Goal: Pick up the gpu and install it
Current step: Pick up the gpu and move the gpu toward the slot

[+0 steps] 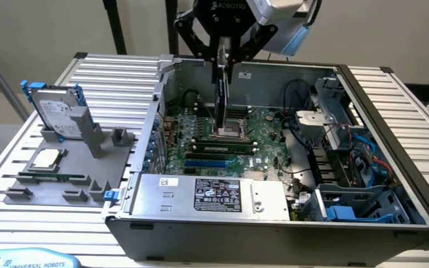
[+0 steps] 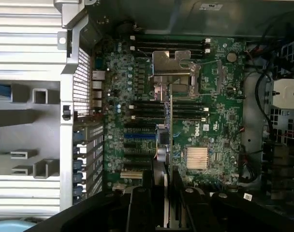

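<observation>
A robot gripper point(image 1: 224, 56) clamps the gpu point(image 1: 220, 97) by its top edge, the thin card hanging upright and edge-on, its lower end inside an open computer case point(image 1: 274, 229) over the green motherboard point(image 1: 267, 125). The case lies on a slatted aluminium table point(image 1: 110, 70), a silver power supply point(image 1: 207, 195) along its near wall. On the exterior view's left, a grey fixture point(image 1: 87, 192) holds an upright hard drive point(image 1: 54, 114) with blue rails and a square processor chip point(image 1: 47, 159) lying flat

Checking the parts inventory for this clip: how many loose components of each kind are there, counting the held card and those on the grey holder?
gpu: 1
hard drive: 1
processor chip: 1
memory module: 1
Total: 4
</observation>
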You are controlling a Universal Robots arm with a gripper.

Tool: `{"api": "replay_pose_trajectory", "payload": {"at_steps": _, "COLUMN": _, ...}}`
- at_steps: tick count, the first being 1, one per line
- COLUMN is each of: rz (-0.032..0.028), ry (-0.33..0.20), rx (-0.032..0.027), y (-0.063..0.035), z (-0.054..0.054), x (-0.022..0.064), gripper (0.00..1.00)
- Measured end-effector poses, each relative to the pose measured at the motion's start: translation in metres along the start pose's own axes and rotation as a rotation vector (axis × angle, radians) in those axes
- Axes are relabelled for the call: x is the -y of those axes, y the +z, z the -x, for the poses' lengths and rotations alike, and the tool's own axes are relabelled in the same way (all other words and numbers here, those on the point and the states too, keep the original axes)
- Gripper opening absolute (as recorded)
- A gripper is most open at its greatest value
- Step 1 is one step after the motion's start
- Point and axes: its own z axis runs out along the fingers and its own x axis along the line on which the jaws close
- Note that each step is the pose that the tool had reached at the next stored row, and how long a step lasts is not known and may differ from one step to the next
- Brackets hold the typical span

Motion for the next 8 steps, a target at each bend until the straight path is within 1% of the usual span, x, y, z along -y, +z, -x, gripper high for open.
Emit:
{"api": "replay_pose_trajectory", "payload": {"at_steps": 4, "rz": -0.0091, "ry": -0.001, "rx": 0.0, "y": 0.007, "z": 0.008, "x": -0.0045, "gripper": 0.27}}
{"api": "replay_pose_trajectory", "payload": {"at_steps": 8, "rz": -0.0145, "ry": -0.002, "rx": 0.0, "y": 0.0144, "z": 0.016, "x": -0.0101, "gripper": 0.27}}
